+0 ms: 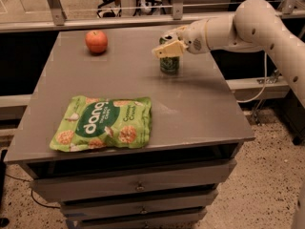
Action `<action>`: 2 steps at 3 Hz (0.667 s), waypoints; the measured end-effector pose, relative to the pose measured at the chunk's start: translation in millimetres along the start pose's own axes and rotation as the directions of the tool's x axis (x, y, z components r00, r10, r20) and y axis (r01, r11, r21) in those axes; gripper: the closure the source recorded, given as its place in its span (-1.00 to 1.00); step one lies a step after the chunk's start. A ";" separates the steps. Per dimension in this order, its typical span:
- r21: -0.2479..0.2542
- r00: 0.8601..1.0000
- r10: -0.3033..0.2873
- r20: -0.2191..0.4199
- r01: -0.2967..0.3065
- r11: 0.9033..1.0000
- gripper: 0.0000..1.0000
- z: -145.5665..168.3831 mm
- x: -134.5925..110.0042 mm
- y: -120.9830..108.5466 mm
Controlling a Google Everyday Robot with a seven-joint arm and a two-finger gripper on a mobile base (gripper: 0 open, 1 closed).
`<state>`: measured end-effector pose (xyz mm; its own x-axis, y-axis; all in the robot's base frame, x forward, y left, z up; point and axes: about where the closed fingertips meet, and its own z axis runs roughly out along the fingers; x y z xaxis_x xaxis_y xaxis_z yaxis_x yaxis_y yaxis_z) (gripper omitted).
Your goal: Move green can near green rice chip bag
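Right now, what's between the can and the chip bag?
Only bare tabletop, seen in the camera view. The claw sits at the can's top.

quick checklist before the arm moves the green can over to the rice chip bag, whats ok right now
1. The green can stands upright on the table: ok.
2. The gripper is at the can's top: ok.
3. Firm hold on the can: cannot tell.
4. The green rice chip bag lies flat at the front left, in full view: ok.
5. Nothing stands between can and bag: ok.
6. The apple sits back left, off that path: ok.
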<state>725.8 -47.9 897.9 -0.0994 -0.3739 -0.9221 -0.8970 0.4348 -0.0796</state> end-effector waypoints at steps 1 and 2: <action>-0.011 1.000 -0.006 0.020 0.007 1.000 0.26 -13.5 -8.9 4.7; -0.046 1.000 0.006 0.024 -0.005 0.999 0.74 -43.7 -17.6 18.6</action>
<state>692.1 -69.0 929.2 -0.0947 -0.3517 -0.9313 -0.9152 0.3989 -0.0576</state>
